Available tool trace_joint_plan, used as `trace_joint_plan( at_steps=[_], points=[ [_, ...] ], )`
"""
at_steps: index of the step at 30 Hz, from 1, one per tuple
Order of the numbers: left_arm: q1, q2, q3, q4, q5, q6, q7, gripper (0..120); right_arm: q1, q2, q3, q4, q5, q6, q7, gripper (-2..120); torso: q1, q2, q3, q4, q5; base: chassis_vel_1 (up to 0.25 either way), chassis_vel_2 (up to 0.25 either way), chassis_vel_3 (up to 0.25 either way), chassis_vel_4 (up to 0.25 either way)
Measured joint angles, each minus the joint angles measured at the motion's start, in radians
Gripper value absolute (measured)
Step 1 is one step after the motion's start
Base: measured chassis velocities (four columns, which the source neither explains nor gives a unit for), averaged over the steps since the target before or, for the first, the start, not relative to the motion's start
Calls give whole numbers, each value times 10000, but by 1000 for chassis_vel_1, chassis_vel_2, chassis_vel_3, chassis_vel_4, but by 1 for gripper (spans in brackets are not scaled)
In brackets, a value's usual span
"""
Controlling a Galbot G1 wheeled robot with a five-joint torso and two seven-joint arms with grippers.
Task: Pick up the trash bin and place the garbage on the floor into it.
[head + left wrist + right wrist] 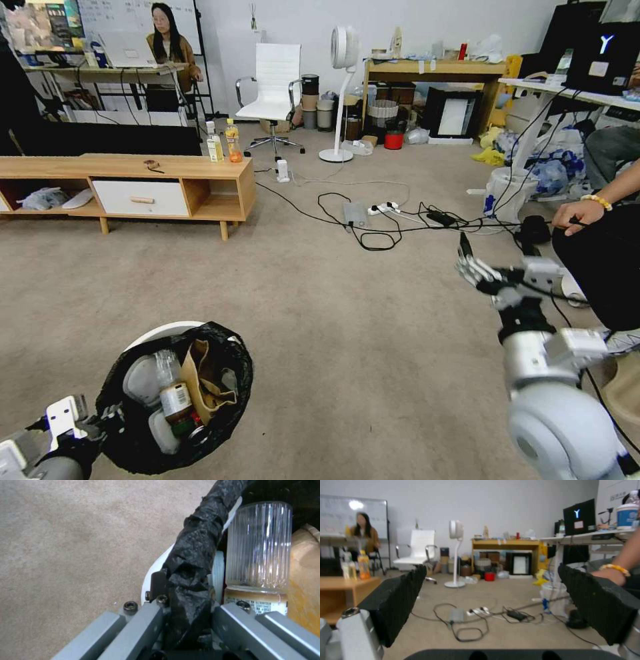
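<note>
In the head view you see the trash bin [175, 393] at the lower left, held above the floor [333, 333] by the left gripper [100, 421], which meets the bin's near rim. The bin's white rim shows at the far side; the crinkly black bag [227, 347] folds over the rest. Inside lie the garbage items: a clear bottle [175, 393] with a pale label, torn brown cardboard [203, 380] just beside it, and white plastic containers against the wall. The right gripper [469, 265] hangs on the right, well apart from the bin, above bare carpet; from here you cannot tell how far its fingers stand apart. A tangle of black cables [373, 227] lies on the carpet farther off, and a low wooden cabinet [133, 187] stands at the left.

In the left wrist view you get what the head view hides: the left gripper [186, 612] is clamped on the bag-wrapped rim [193, 562], one finger [156, 585] outside against the white wall, the other side inside the bin. The ribbed clear bottle [258, 545] rests just beside the rim.

In the right wrist view you see the right gripper [493, 597] with its black pads [396, 600] spread wide and nothing between them, aimed across the carpet [506, 635] toward the cables [466, 620]. A person's wrist with a yellow bead bracelet [615, 568] shows behind the far pad
</note>
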Motion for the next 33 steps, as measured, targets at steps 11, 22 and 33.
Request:
trace_joint_plan(
  at_steps=[11,22,33],
  points=[
    [-12,83,242,100,-42,0,29,1,-1843,615,135,409,-1482,442,-232,100,0,0,0,1,-1,0,0,0,0],
    [30,323,261,582,-707,-1,-282,1,-2127,711,131,547,-1703,472,-300,100,0,0,0,1,-2,0,0,0,0],
    [-106,-36,502,346,-439,-1,-166,1,-2382,1081,128,564,-1975,748,-510,100,0,0,1,0,-1,0,0,0,0]
  ],
)
